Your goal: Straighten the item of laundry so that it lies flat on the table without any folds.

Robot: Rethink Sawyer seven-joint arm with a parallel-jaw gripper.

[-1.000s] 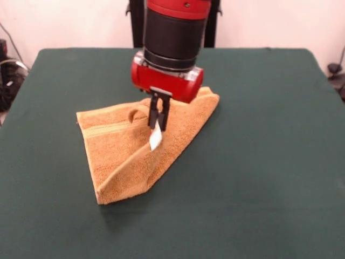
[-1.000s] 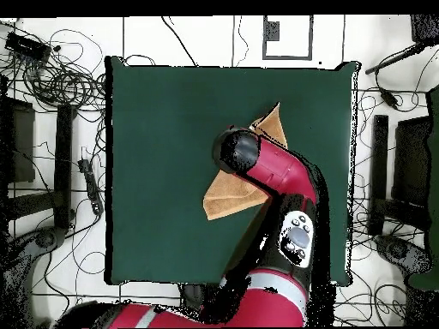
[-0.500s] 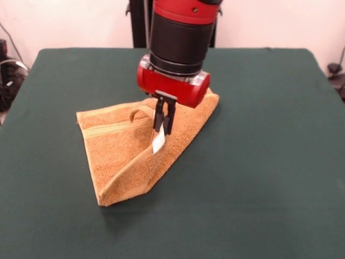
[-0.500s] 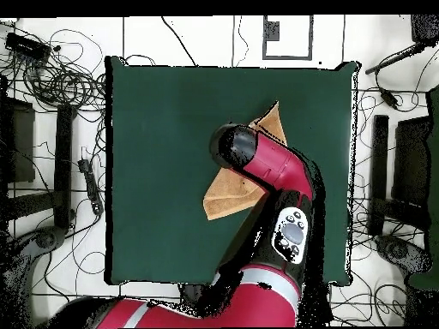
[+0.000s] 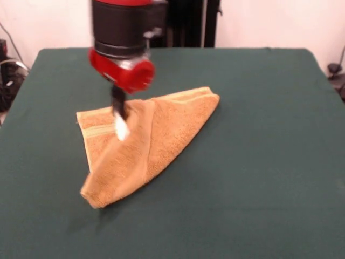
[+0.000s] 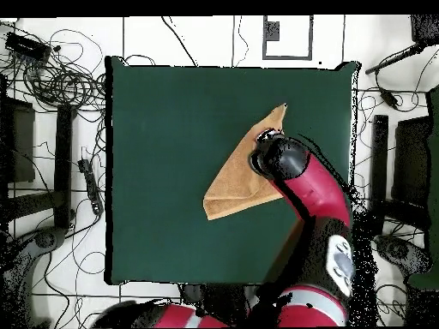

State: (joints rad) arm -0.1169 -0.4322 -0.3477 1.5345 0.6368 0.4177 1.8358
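Observation:
The orange-tan towel [image 5: 161, 132] lies folded into a rough triangle on the green table [image 5: 259, 162], left of the middle. My gripper [image 5: 118, 108] is over the towel's left part, shut on a raised fold of it. The small white tag [image 5: 122, 128] hangs just below the fingertips. The fold rises from the towel's near corner [image 5: 91, 197] up to the gripper. In the overhead view the towel [image 6: 236, 184] shows right of the table's [image 6: 171, 128] middle. The arm's wrist [image 6: 279, 158] covers the towel's right part and hides the gripper.
The robot's dark pedestal [image 5: 186, 24] stands behind the table's far edge. In the overhead view, cables [image 6: 51, 77] and stands [image 6: 377, 171] lie on the floor around the table. Open green cloth lies on all sides of the towel.
The gripper has moved left in the front view, pulling the held fold and tag with it. The towel's near corner has rolled over and shifted left.

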